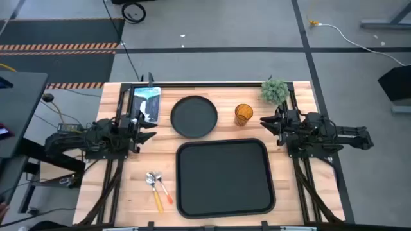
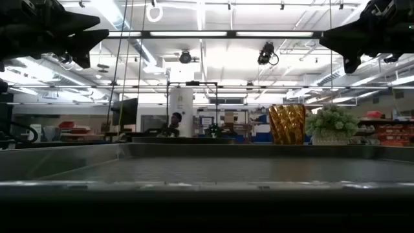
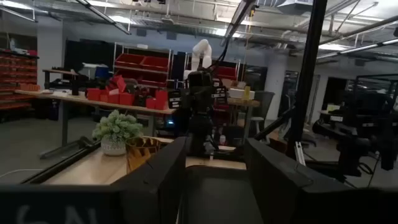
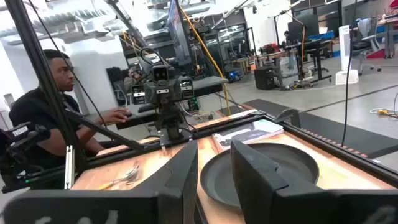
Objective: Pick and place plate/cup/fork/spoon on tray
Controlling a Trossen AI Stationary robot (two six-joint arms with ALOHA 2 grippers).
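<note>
One person (image 4: 43, 112) beside table in rt wrist view.

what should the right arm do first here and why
Probably lower the right gripper toward the cup. Its fingers are open and already point at the cup, which stands upright just beside it, off the tray. The tray holds nothing yet, and the plate, fork and spoon all lie farther from that arm. The left gripper waits raised at the table's left.
</note>
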